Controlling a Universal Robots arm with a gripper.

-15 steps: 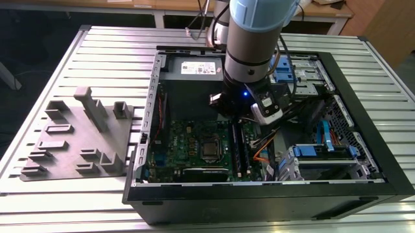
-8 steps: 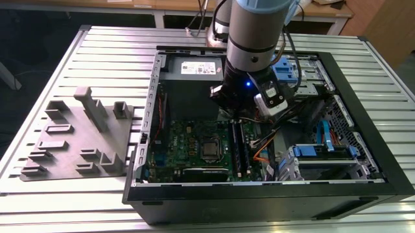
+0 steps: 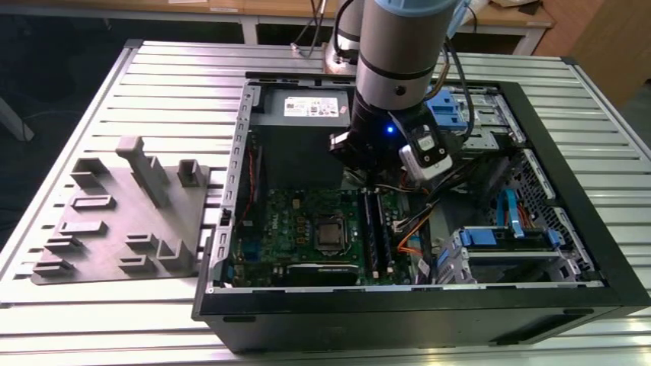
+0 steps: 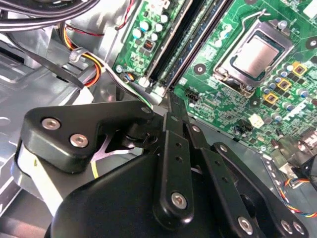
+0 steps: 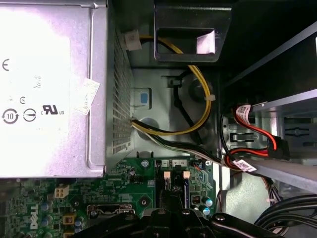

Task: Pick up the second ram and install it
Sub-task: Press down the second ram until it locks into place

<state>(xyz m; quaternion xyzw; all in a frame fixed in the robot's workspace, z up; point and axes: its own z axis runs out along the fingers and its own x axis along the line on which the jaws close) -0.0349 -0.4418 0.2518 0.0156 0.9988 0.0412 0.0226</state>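
the arm reaches down into the open computer case [image 3: 569, 252], which lies on its side on the slatted counter [image 3: 152, 69]. its hand [image 3: 382, 183] hangs just above the green motherboard [image 3: 295, 229], over the end of the memory slots [image 3: 374, 229] nearest the power supply [image 3: 305, 107].

in the second wrist view the hand [image 4: 171, 101] has its black fingers [image 4: 173, 144] drawn narrow, tips nearly together, pointing at the end of the slots [image 4: 183, 39]. long dark sticks already lie in those slots. whether a stick is pinched between the tips i cannot tell, so i cannot say which strip is the second ram; if it is seated, it is one of these, beside the processor socket [image 4: 252, 54]. judging from this, the work is at the install end of the task, with the hand at the slot and no longer at the grey moulded block [image 3: 122, 221], which sits on the counter outside the case, well apart from the motherboard. a further press would call for the tips to stay in line with the slot.

the first wrist view gives what the others lack: the labelled face of the power supply [image 5: 49, 89], the yellow cable loop [image 5: 198, 99] and red cables [image 5: 257, 134] beside it. the exterior view alone gives the block and the blue drive brackets [image 3: 508, 221].
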